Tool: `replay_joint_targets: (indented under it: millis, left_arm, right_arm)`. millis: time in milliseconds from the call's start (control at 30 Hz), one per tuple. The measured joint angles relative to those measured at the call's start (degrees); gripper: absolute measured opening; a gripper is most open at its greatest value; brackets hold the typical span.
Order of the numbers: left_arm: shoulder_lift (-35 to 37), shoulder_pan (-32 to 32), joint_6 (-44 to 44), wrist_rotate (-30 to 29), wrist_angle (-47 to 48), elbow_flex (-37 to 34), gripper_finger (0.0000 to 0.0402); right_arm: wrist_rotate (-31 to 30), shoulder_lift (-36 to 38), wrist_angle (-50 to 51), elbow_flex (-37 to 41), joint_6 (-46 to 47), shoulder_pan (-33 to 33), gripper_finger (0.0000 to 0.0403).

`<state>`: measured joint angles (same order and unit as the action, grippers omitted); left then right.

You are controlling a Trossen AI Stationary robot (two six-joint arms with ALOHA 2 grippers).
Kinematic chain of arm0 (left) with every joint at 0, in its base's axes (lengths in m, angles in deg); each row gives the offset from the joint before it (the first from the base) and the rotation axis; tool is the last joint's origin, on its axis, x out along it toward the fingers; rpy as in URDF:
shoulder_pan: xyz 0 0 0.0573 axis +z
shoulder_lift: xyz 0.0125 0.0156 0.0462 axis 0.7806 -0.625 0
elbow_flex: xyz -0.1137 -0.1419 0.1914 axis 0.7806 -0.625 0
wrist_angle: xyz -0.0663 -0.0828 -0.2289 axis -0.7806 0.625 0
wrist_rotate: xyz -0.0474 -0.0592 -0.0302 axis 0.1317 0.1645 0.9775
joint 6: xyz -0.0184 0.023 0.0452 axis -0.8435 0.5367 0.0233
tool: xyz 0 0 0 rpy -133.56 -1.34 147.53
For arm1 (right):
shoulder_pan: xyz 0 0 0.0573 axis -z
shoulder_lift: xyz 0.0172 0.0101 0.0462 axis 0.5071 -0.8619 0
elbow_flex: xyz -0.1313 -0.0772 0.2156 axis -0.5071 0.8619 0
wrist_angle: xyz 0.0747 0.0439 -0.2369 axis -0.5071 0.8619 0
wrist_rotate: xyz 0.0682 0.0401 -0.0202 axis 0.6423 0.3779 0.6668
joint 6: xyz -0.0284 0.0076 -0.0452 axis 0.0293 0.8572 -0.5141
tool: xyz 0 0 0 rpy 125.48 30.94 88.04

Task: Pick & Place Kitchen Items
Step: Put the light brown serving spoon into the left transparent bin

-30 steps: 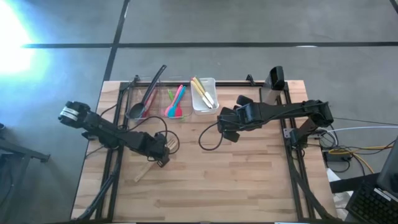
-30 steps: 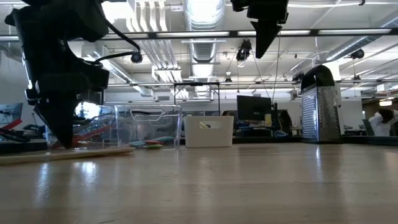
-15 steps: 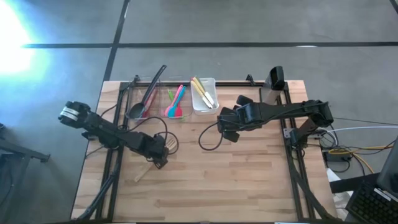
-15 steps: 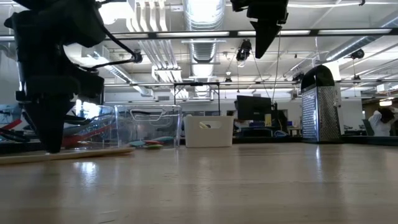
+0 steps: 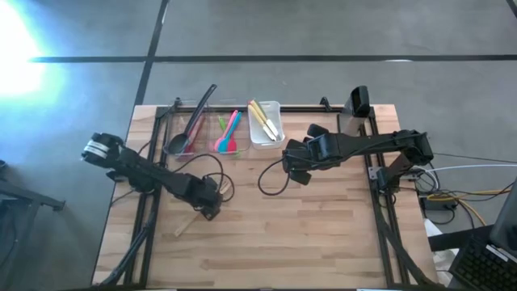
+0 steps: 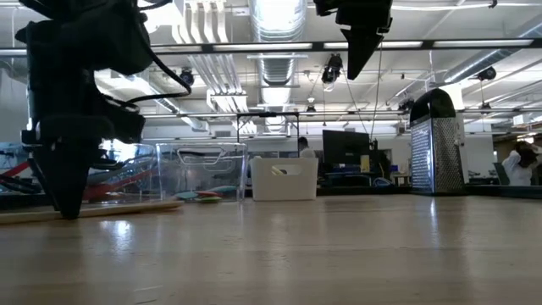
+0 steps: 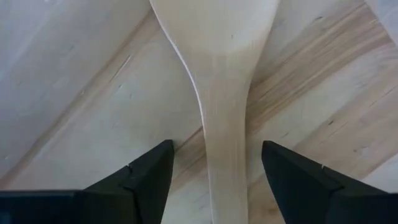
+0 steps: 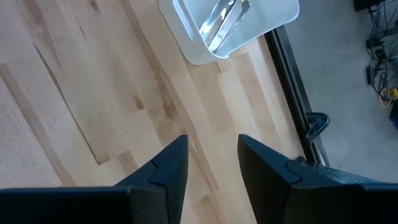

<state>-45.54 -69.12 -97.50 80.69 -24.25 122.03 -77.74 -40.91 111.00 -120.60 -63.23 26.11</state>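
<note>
Your left gripper point(image 5: 208, 208) sits left of centre in the high view, down low over the wooden spatula point(image 5: 185, 224), which lies flat on the table point(image 5: 323, 234) and runs diagonally toward the lower left of that frame. In the left wrist view the gripper point(image 7: 211, 180) is released: both fingers point(image 7: 146, 180) stand apart on either side of the spatula's handle point(image 7: 225, 155) with table showing in the gaps, so nothing is gripped. In the low view the same gripper point(image 6: 66, 207) shows at far left with its tips down at the tabletop, the spatula point(image 6: 93, 209) lying as a pale strip along the table beside it. Moving right along the upper edge of the table in the high view: a clear bin point(image 5: 182, 133) holds a dark long-handled spoon point(image 5: 192, 125) with something red beside it, the next clear bin point(image 5: 226, 149) holds pink point(image 5: 231, 129) and teal point(image 5: 223, 142) utensils, then a white bin point(image 5: 264, 142) holds pale yellowish utensils point(image 5: 263, 120). Your right gripper point(image 5: 292, 171) is right of centre in the high view, raised off the table, just below the white bin. In the right wrist view it point(image 8: 211, 162) is empty, fingers point(image 8: 168, 168) parted by a narrow gap with bare wood visible between them; the white bin point(image 8: 186, 37) with metal utensils point(image 8: 225, 17) is in the upper part of that frame. A metal grater point(image 6: 436, 144) stands at right in the low view.
</note>
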Motion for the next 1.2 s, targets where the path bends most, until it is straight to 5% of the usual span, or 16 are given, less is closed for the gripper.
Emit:
replay_joint_targets:
  millis: [433, 833, 1200]
  left_arm:
    - [-2.27, -0.01, 2.72, -0.54, 2.95, 4.99, 0.0206]
    - [-2.08, 0.03, 2.42, -0.14, 0.28, 2.85, 0.0078]
    - [-0.31, 0.10, 5.59, -0.14, 0.86, 3.84, 0.0077]
  right_arm:
    - [-0.02, 0.00, 0.07, 0.00, -0.35, 0.00, 0.0137]
    - [-0.04, 0.00, 0.09, 0.00, -0.35, 0.00, 0.0123]
    - [-0.04, 0.00, 0.09, 0.00, -0.56, 0.00, 0.0134]
